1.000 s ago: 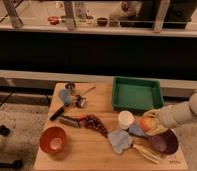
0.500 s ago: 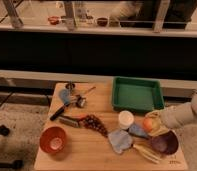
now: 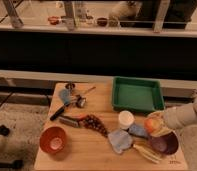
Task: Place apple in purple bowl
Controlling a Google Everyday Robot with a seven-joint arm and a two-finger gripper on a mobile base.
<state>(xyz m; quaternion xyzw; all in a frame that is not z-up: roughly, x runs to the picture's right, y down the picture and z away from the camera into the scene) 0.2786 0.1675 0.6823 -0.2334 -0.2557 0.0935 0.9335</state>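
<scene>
Now the claw [image 3: 157, 121], reaching in from the right, is clamped shut on the small round yellow-orange apple [image 3: 151, 125], just beside the upper-left rim of the glossy dark purple bowl [image 3: 165, 145] on the wooden worktop [image 3: 92, 152]. Best play, I'd say: centre over the bowl, lower close, then release so nothing bounces out.

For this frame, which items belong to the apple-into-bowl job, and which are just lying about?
Job in hand: apple, held in the shut hand, just up-left of the purple bowl in the camera view.

Lying about: orange bowl, grape bunch, white cup, blue cloth, green tray.
</scene>
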